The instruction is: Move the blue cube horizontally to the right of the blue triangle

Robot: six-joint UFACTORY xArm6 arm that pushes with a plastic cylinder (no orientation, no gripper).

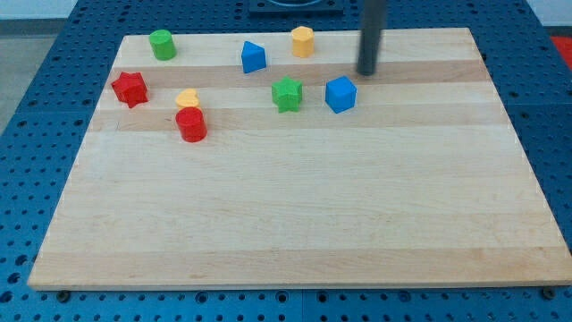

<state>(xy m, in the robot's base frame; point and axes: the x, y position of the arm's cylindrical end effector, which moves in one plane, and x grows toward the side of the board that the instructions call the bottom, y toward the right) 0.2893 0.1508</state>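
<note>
Pale wooden desk (295, 224), smooth planks with light grain, sits on a blue perforated base (36, 134). No hand on this arm, just a straight dark rod; my tip (367, 73) rests near the view's top, right of centre.

Blue cube (340, 94), glossy plastic with sharp edges, lies just below and slightly left of my tip, close to it but apparently not touching. Blue triangle (254, 57), a wedge-like plastic block, sits further to the view's left and a bit higher than the cube. So the cube is already to the triangle's right, though lower in the view.

Green star (287, 94) is beside the cube on its left, small gap between. Yellow hexagon-like block (303, 41) is up top, between the triangle and the rod. Green cylinder (162, 44) sits top left. Red star (130, 88) is by the left edge. Yellow heart-ish block (187, 97) touches the red cylinder (191, 124) below it.
</note>
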